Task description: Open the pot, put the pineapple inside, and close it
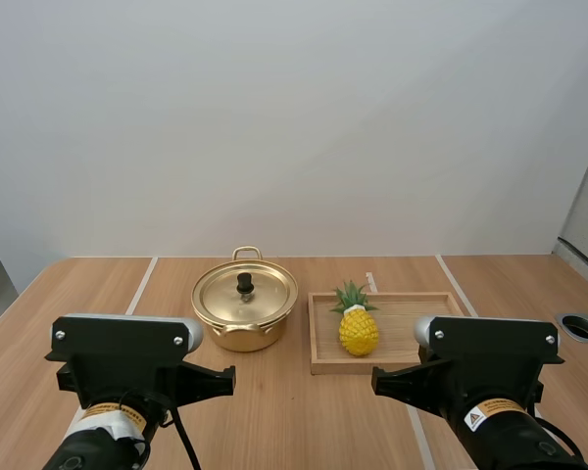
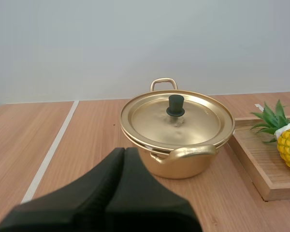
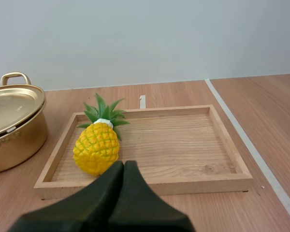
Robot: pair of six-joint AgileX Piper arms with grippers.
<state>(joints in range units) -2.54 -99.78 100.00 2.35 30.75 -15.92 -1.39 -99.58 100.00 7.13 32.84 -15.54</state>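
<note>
A gold pot (image 1: 245, 312) with its lid (image 2: 176, 119) on and a black knob (image 2: 175, 105) stands at mid-table. To its right a yellow pineapple (image 1: 357, 327) with green leaves lies in the left part of a wooden tray (image 1: 421, 315). My left gripper (image 2: 123, 153) is shut on nothing, its fingers together as one dark wedge, short of the pot's near handle (image 2: 188, 153). My right gripper (image 3: 123, 166) is shut too, just in front of the tray's near rim (image 3: 193, 186) beside the pineapple (image 3: 96, 145).
Both arms' bases sit at the near edge of the wooden table (image 1: 98, 294). White tape lines (image 1: 142, 284) run across the table. A round grommet hole (image 1: 580, 327) is at the far right. The tray's right half (image 3: 183, 140) is bare.
</note>
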